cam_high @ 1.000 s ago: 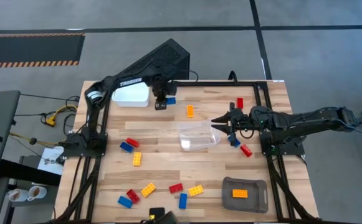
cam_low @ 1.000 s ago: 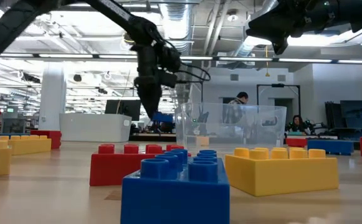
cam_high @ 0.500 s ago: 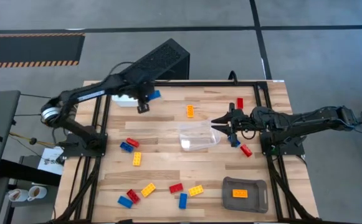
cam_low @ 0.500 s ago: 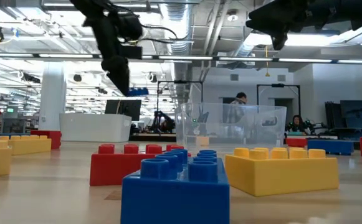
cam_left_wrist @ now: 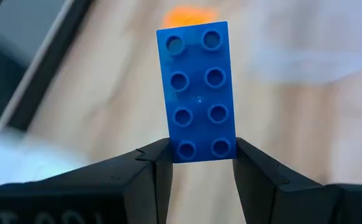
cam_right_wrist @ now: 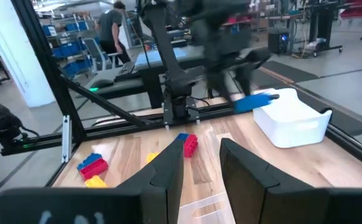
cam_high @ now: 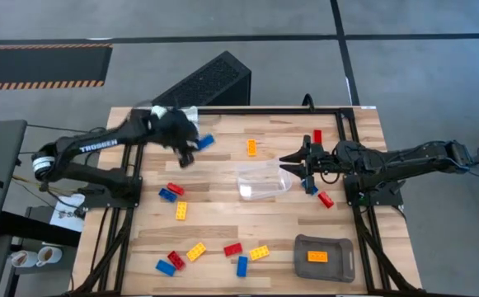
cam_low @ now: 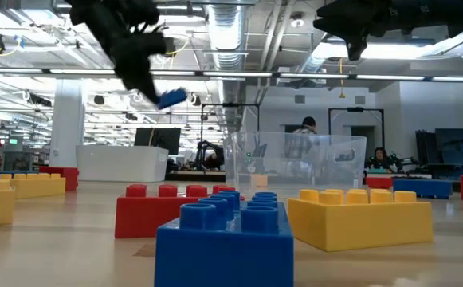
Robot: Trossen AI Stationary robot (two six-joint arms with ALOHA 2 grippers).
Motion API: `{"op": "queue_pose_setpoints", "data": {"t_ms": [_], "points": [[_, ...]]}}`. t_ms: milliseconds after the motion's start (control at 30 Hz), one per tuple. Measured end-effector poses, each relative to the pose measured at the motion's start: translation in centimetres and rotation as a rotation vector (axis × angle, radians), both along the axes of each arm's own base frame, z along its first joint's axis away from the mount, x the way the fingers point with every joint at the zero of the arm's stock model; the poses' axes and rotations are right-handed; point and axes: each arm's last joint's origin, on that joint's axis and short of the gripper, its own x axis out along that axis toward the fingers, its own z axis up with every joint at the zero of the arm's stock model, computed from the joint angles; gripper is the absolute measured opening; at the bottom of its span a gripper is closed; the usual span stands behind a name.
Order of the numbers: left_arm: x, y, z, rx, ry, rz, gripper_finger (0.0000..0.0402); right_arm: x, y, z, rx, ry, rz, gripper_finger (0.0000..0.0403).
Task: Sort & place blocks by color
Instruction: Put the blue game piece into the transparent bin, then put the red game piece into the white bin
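Note:
A blue brick [cam_high: 205, 141] hangs in the air over the table's far left, near the white tray [cam_high: 188, 110]; my left gripper [cam_high: 196, 148] is shut on it. In the low view, brick [cam_low: 171, 98] and gripper are well above the tabletop. My right gripper [cam_high: 287, 163] hovers level beside the clear container [cam_high: 264, 180], open, with nothing between its fingers [cam_right_wrist: 168, 174]. Loose red, blue and yellow blocks lie flat on the table, several along the near edge [cam_high: 233, 248]. An orange one [cam_high: 317, 256] lies in the grey tray [cam_high: 338, 244]. My left gripper pinches the blue brick by its two long sides at one end [cam_left_wrist: 196, 149], between the two fingers [cam_left_wrist: 159, 168]. The fingers slant down from the table's left and lie along the brick. The brick juts out past the fingertips, studs toward the wrist camera, clear of everything.
An orange block [cam_high: 251, 147] and a red one [cam_high: 317, 136] lie at the far middle. A blue block [cam_high: 309, 186] and a red one [cam_high: 326, 199] lie under the right arm. Red, blue and yellow blocks [cam_high: 173, 194] lie at the left. A black box [cam_high: 210, 78] stands behind the table.
My left gripper has drawn back from the table's far middle toward the left edge and risen, tipping from steeply down to a slant. It has stayed shut on the blue brick, which has gone up and left with it. My right arm has kept still.

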Motion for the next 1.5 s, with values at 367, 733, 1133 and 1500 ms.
{"op": "queue_pose_setpoints", "data": {"t_ms": [367,733,1133,1500], "points": [[8.3,-8.6,-2.1,0.141,-0.307,-0.271,0.0111,1.1,-0.3,-1.1,0.015,0.053,-0.079,0.0127],[13.8,-7.1,-6.9,0.003,-0.186,-0.248,0.0112,1.0,-0.3,-0.8,-0.002,0.033,-0.078,0.0127],[15.3,-6.3,-6.4,0.018,-0.103,-0.229,0.0188,1.0,-0.9,-1.1,-0.003,0.057,-0.105,0.0127],[14.4,-6.4,-4.7,0.085,-0.105,-0.181,0.0198,0.8,-1.1,-2.0,0.028,0.151,-0.209,0.0127]]}}
